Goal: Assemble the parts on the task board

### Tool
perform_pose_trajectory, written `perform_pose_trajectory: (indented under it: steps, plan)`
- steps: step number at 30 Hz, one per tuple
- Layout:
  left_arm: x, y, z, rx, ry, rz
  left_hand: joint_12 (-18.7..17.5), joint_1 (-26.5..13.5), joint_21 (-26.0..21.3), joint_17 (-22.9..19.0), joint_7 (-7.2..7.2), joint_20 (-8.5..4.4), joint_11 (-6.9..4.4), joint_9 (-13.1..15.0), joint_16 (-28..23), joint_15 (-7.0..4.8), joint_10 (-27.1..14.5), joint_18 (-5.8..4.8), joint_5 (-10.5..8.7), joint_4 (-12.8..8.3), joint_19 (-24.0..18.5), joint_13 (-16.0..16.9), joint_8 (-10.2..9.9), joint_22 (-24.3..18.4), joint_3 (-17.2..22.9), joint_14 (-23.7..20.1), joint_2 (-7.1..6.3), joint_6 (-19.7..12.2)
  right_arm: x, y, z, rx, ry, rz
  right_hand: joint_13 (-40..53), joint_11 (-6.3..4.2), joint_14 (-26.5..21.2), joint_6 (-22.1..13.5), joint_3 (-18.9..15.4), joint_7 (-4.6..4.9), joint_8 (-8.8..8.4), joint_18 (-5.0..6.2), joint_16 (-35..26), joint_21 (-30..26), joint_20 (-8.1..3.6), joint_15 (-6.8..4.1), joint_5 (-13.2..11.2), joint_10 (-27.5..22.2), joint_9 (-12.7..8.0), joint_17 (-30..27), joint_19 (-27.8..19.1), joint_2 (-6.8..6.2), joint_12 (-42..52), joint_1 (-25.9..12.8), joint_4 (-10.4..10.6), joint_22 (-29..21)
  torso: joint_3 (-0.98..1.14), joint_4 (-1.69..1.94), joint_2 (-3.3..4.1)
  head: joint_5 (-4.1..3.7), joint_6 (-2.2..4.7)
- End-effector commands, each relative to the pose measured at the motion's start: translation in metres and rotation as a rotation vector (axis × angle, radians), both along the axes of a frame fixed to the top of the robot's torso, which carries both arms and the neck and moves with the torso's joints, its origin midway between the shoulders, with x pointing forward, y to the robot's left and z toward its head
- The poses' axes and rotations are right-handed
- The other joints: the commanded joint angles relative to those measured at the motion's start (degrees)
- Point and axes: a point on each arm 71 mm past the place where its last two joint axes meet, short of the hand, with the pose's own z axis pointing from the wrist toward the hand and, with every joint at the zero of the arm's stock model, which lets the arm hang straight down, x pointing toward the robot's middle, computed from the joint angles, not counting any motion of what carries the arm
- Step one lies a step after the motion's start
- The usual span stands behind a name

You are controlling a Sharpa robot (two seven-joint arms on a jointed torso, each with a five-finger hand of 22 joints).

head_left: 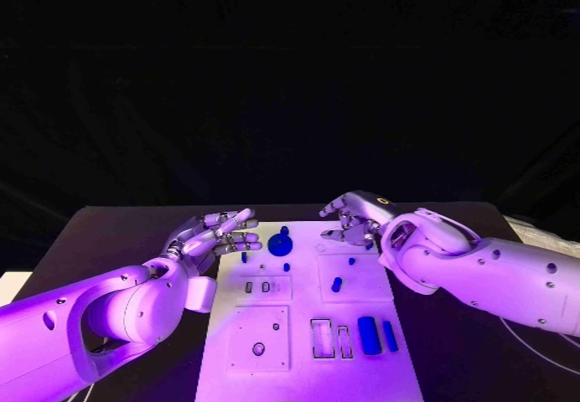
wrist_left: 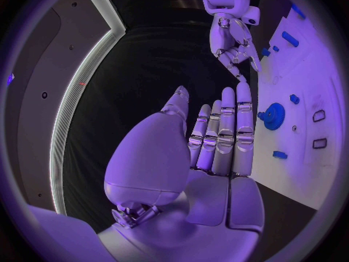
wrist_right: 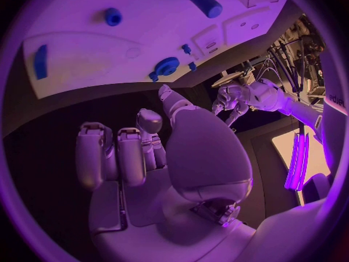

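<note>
White plate: task board [head_left: 302, 368] centred on black table [head_left: 121, 222], long axis running 12 to 6 in head view.
Gear: blue toothed wheel [head_left: 281, 244] at about 11 o'clock on board, near far edge; also at [wrist_left: 274, 116] and [wrist_right: 167, 66].
Far pegs: small blue pieces [head_left: 287, 267] just 6 o'clock of gear; another short one [head_left: 337, 284] toward board middle.
Near pieces: two long blue bars [head_left: 370, 334] at about 5 o'clock, beside empty rectangular slots [head_left: 322, 337].
Left hand: [head_left: 218, 238] at board's 10 o'clock edge, just beside gear, not touching. Fingers [wrist_left: 227, 131] straight and together, palm bare; released, holding nothing.
Right hand: [head_left: 353, 221] over far edge at about 1 o'clock. Fingers [wrist_right: 109, 154] partly curled, nothing seen in them; reads as released. Fingertips visible in head view, not in contact with board.
Step (judgement): approach to first pick; gear looks like nearest target for left hand. No piece visibly seated yet.
How to do it well: come down on gear from above, pinch across rim, not teeth only. Keep wrist clear of small pegs at 6 o'clock of gear. Lift straight before translating. Hold right hand off until gear clears.
Risk: flat gear on smooth plate likely slides under a one-sided push.
</note>
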Motion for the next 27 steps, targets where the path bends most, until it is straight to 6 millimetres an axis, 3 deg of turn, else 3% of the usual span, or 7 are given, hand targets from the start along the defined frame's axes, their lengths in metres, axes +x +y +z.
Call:
perform_pose_trajectory:
  steps: [1,7,10,14,19,22,27]
  plan:
    - [0.0,-0.001,0.002,-0.012,-0.008,-0.017,-0.3,-0.2,0.1,0.1,0.14,0.13,-0.07,0.0,-0.1,0.21,-0.3,0.32,0.13,-0.4,0.2,0.0,-0.2,0.1,-0.1,-0.4,0.31,0.0,-0.002,-0.014,0.002,0.111,0.049,0.043,0.1,-0.11,3.5,0.7,-0.2,-0.02,0.27,-0.94,-0.1,0.2,-0.36,-0.32,0.4,0.5,0.1,3.1,0.3,-0.06,0.4,0.6,-0.5,0.1,0.15,-0.57,-0.14,0.05,0.19]
    - [0.0,0.0,0.001,-0.012,-0.008,-0.016,-0.3,-0.2,0.1,0.1,0.14,0.13,-0.07,0.0,-0.1,0.21,-0.3,0.32,0.13,-0.4,0.2,0.0,-0.2,0.1,-0.1,-0.4,0.32,0.0,0.001,-0.059,-0.003,0.113,0.084,0.007,0.0,-0.21,3.5,1.1,-0.3,-0.1,0.2,-0.93,-0.1,0.1,-0.48,-0.43,0.6,0.4,0.0,3.2,0.2,-0.23,0.1,1.6,-1.3,0.0,0.51,-1.09,-0.28,-0.07,0.38]
    - [0.001,0.0,0.001,-0.012,-0.008,-0.016,-0.3,-0.2,0.1,0.1,0.14,0.13,-0.07,0.0,-0.1,0.21,-0.3,0.32,0.13,-0.4,0.2,0.0,-0.2,0.1,-0.1,-0.4,0.32,0.0,0.003,-0.072,-0.01,0.108,0.098,-0.012,-0.2,-0.22,3.5,1.1,-0.3,-0.1,0.15,-0.93,-0.1,0.1,-0.5,-0.44,0.7,0.2,0.0,3.2,0.2,-0.26,-0.1,1.8,-1.5,0.0,0.67,-1.32,-0.29,-0.13,0.42]
    - [0.001,0.0,0.001,-0.012,-0.008,-0.016,-0.3,-0.2,0.1,0.1,0.14,0.13,-0.07,0.0,-0.1,0.21,-0.3,0.32,0.13,-0.4,0.2,0.0,-0.2,0.1,-0.1,-0.4,0.32,0.0,0.005,-0.082,-0.017,0.1,0.111,-0.03,-0.2,-0.22,3.5,1.1,-0.3,-0.1,0.11,-0.92,-0.1,0.1,-0.51,-0.45,0.7,0.2,0.0,3.2,0.1,-0.27,-0.1,1.9,-1.6,0.0,0.88,-1.35,-0.2,-0.17,0.35]
    - [0.001,0.001,0.0,-0.012,-0.006,-0.013,-0.3,-0.2,0.1,0.1,0.14,0.13,-0.07,0.0,-0.1,0.21,-0.3,0.32,0.13,-0.4,0.2,0.0,-0.2,0.1,-0.1,-0.4,0.32,0.0,0.008,-0.091,-0.026,0.098,0.133,-0.042,-0.3,-0.22,3.5,1.1,-0.3,-0.1,0.08,-0.91,-0.1,0.1,-0.52,-0.45,0.7,0.1,0.0,3.2,0.1,-0.26,-0.3,2.0,-1.7,-0.1,0.69,-1.32,-0.2,-0.4,0.38]
    - [0.002,0.002,0.0,-0.011,-0.006,-0.009,-0.3,-0.2,0.1,0.1,0.14,0.13,-0.07,0.0,-0.1,0.21,-0.3,0.32,0.13,-0.4,0.2,0.0,-0.2,0.1,-0.1,-0.4,0.32,0.0,0.008,-0.093,-0.032,0.094,0.146,-0.045,-0.4,-0.22,3.5,1.1,-0.2,-0.09,0.05,-0.91,-0.1,0.1,-0.53,-0.45,0.7,0.1,-0.1,3.2,0.1,-0.24,-0.4,2.1,-1.8,-0.1,0.76,-1.36,-0.2,-0.31,0.14]
    - [0.003,0.003,0.0,-0.009,-0.006,-0.005,-0.3,-0.2,0.1,0.1,0.14,0.13,-0.07,0.0,-0.1,0.21,-0.3,0.32,0.13,-0.4,0.2,0.0,-0.2,0.1,-0.1,-0.4,0.32,0.0,0.007,-0.095,-0.041,0.087,0.164,-0.043,-0.4,-0.22,3.5,1.1,-0.2,-0.08,0.01,-0.9,-0.1,0.0,-0.53,-0.45,0.7,0.0,-0.1,3.2,0.0,-0.19,-0.5,2.4,-2.0,-0.2,0.69,-1.43,-0.22,-0.49,-0.1]
